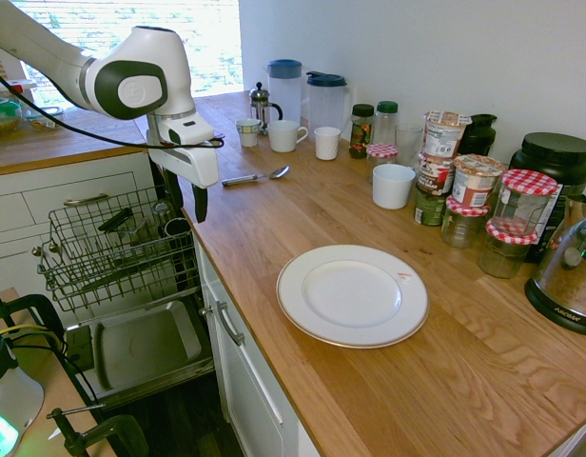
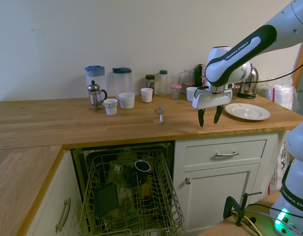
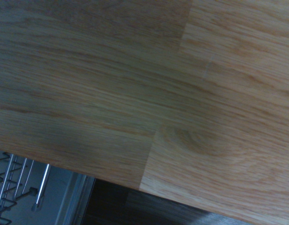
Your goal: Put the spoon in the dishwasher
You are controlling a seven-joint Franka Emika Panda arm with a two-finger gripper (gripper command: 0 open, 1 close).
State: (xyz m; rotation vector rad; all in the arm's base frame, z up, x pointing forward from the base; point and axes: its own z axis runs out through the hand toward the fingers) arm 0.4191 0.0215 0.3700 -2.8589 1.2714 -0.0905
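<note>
The small silver spoon (image 1: 257,177) (image 2: 160,114) lies flat on the wooden counter, its bowl toward the mugs. Below the counter the dishwasher stands open, with its dark wire rack (image 1: 112,249) (image 2: 132,196) pulled out and holding a few dark items; the grey inner door panel (image 1: 146,345) lies flat under it. My gripper (image 1: 185,198) (image 2: 209,117) hangs open and empty over the counter's front edge, pointing down, a short way from the spoon's handle end. The wrist view shows wood grain (image 3: 149,84) and a corner of rack wires (image 3: 13,180).
A white plate (image 1: 352,294) (image 2: 247,111) sits on the counter. Mugs (image 1: 285,135), a French press (image 2: 95,95), two jugs, jars (image 1: 474,181) and a kettle (image 1: 571,276) line the back wall. White drawers with metal handles (image 2: 225,154) flank the dishwasher.
</note>
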